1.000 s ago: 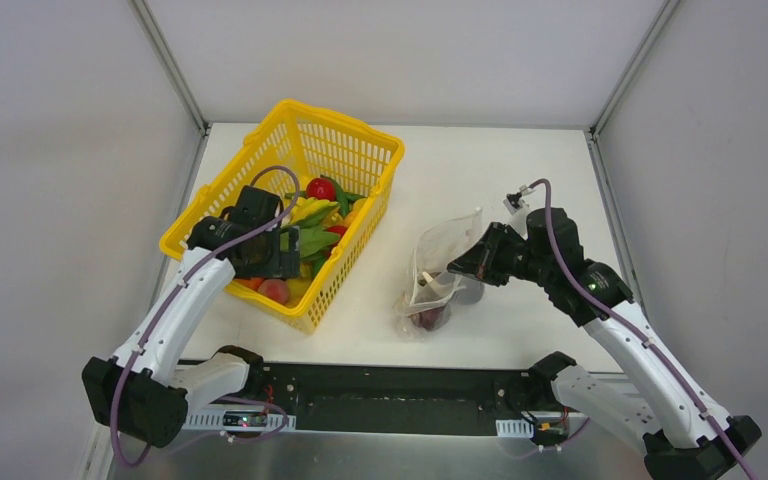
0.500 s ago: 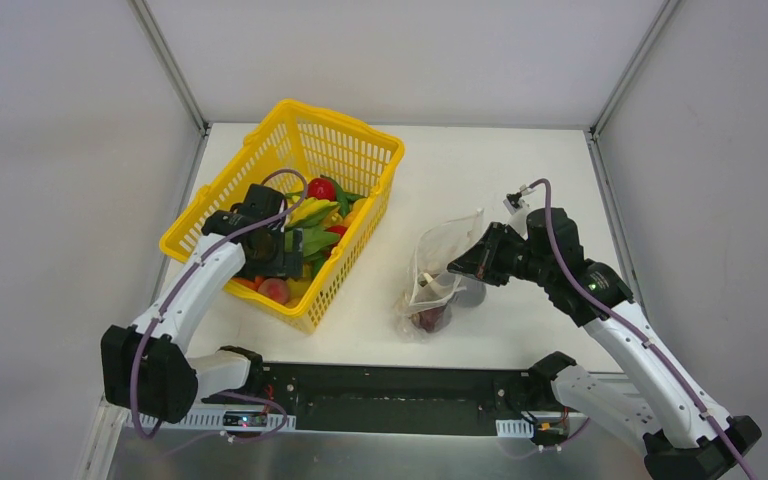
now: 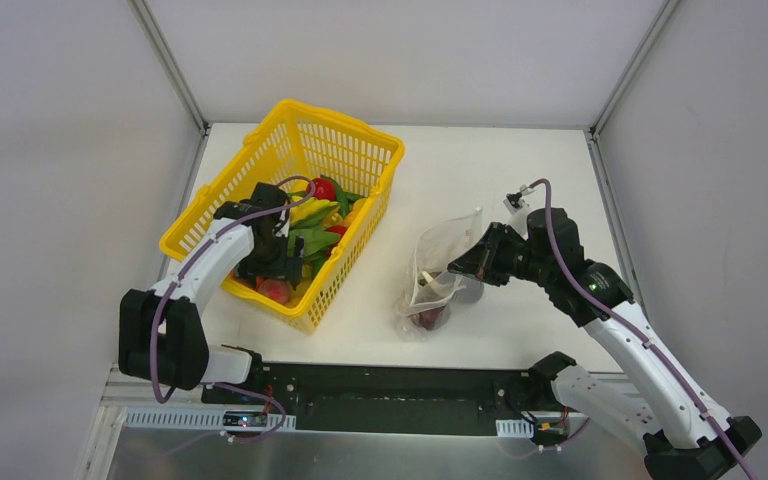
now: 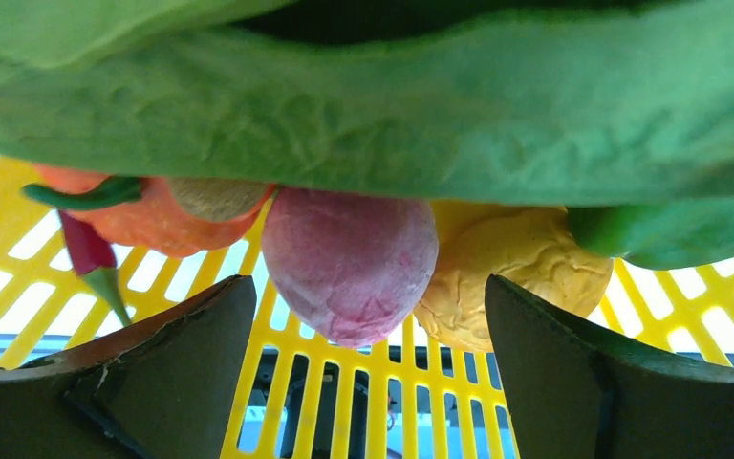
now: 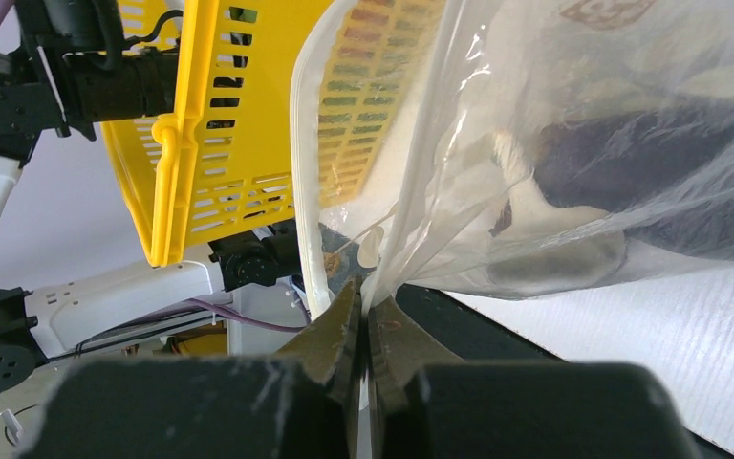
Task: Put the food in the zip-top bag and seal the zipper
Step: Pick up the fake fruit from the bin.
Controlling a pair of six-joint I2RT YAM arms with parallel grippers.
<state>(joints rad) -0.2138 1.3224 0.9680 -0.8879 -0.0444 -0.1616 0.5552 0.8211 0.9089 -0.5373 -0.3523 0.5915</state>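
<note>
The clear zip-top bag (image 3: 438, 262) stands on the table right of centre with a dark purple piece (image 3: 428, 318) inside. My right gripper (image 3: 458, 268) is shut on the bag's mouth edge (image 5: 397, 258) and holds it up; the whitish zipper strip (image 5: 308, 191) hangs beside it. Most of the food lies in the yellow basket (image 3: 222, 188): a red piece (image 3: 321, 188), long green ones (image 3: 312, 240) and a pinkish-red fruit (image 3: 274, 290). My left gripper (image 3: 278, 266) is open inside the basket. In the left wrist view its fingers (image 4: 182, 344) stand either side of the pinkish-red fruit (image 4: 349, 258), apart from it.
In the left wrist view a wrinkled yellow fruit (image 4: 507, 273), an orange piece (image 4: 153, 215) and a red chilli (image 4: 84, 251) lie on the basket's mesh floor (image 4: 392, 382). Green pieces (image 4: 392, 105) lie at the top of the view. The basket's wall (image 5: 177, 143) stands left of the bag.
My left arm has lowered its gripper deeper into the basket's near part. The right arm and bag have not moved.
</note>
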